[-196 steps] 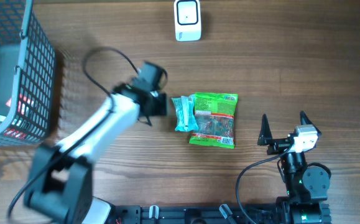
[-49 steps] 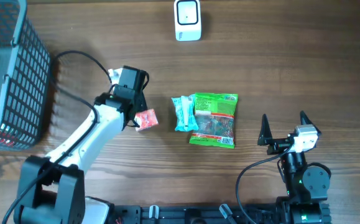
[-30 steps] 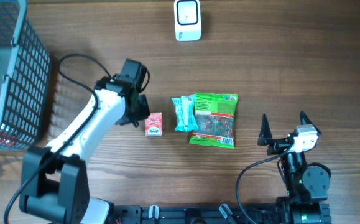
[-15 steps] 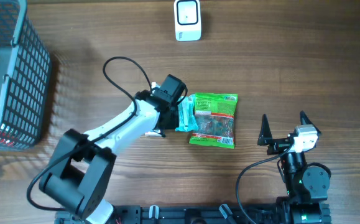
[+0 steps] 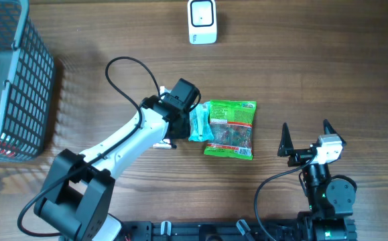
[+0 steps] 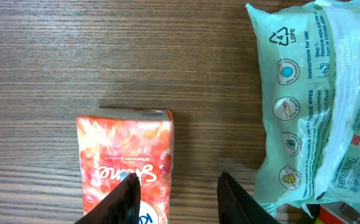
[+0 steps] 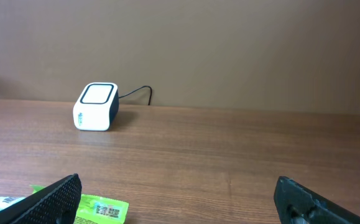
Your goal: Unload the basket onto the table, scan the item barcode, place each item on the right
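Left claw [image 6: 176,182], part-open and empty, hovers between red-orange carton [image 6: 124,143] and teal plastic packet [image 6: 291,112]; likely reaching for the carton, needing leftward centring.

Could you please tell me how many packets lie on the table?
3: red pack below the left gripper, teal pack beside it, green bag alongside; basket may hide more.

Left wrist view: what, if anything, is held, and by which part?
Nothing. The left end effector has its fingers apart; the red pack lies flat on the table under one.
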Controlling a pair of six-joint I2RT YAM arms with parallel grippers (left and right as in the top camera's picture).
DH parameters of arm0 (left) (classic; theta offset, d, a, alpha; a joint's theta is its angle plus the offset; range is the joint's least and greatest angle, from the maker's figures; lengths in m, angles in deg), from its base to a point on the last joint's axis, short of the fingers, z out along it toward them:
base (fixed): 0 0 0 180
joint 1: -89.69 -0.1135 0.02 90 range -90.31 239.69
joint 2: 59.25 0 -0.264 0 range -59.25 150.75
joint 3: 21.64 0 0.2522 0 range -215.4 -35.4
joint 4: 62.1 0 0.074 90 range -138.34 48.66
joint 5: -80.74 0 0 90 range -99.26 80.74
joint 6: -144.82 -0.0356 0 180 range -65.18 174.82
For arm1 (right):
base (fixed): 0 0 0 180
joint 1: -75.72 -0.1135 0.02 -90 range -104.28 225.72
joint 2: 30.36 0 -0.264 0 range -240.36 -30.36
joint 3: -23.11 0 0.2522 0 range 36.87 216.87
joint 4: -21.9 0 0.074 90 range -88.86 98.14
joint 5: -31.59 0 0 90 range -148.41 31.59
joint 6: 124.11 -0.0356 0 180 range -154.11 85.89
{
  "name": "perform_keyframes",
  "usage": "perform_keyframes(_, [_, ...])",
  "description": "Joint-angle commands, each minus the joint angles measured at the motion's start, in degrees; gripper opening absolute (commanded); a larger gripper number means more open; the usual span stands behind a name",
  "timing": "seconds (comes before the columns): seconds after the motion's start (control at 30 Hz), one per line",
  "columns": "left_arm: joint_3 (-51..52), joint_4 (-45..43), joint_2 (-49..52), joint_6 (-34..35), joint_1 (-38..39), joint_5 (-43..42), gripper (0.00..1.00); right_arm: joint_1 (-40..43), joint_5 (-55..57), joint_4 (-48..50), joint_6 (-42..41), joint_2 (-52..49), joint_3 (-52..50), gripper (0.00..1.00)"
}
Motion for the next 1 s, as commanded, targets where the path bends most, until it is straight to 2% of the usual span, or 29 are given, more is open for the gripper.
perform_keyframes(0.0, [1.9,-0.1,-0.7,0.6,0.8,1.2,0.38,0.2,-0.5,0.1,0.3,0.4,-0.1,1.00])
perform_keyframes(0.17, [5.4,-3.6,-0.7,0.6,0.8,4.7,0.38,0.2,-0.5,0.1,0.3,0.4,-0.1,1.00])
perform_keyframes(0.37, [9.0,-8.0,-0.7,0.6,0.8,4.8,0.39,0.2,-0.5,0.1,0.3,0.4,-0.1,1.00])
perform_keyframes(0.4, [9.7,-8.7,-0.7,0.6,0.9,4.8,0.38,0.2,-0.5,0.1,0.3,0.4,-0.1,1.00])
perform_keyframes(0.5, [11.3,-9.5,-0.7,0.6,0.8,4.8,0.21,0.2,-0.5,0.1,0.3,0.4,-0.1,1.00])
perform_keyframes(0.53, [11.7,-9.5,-0.7,0.6,0.8,4.8,0.21,0.2,-0.5,0.1,0.3,0.4,-0.1,1.00])
perform_keyframes(0.63, [12.3,-9.3,-0.7,0.6,0.8,4.8,0.35,0.2,-0.5,0.1,0.3,0.4,-0.1,1.00])
perform_keyframes(0.7, [11.5,-8.7,-1.1,0.5,0.8,4.9,0.34,0.2,-0.5,0.1,0.2,0.4,-0.1,1.00])
perform_keyframes(0.8, [6.6,-3.2,-3.0,0.5,0.9,9.6,0.34,0.2,-0.5,0.1,0.3,0.4,-0.1,1.00])
perform_keyframes(0.97, [3.5,0.2,-5.3,0.4,3.0,13.1,0.41,0.2,-0.5,0.1,0.2,0.4,-0.1,1.00])
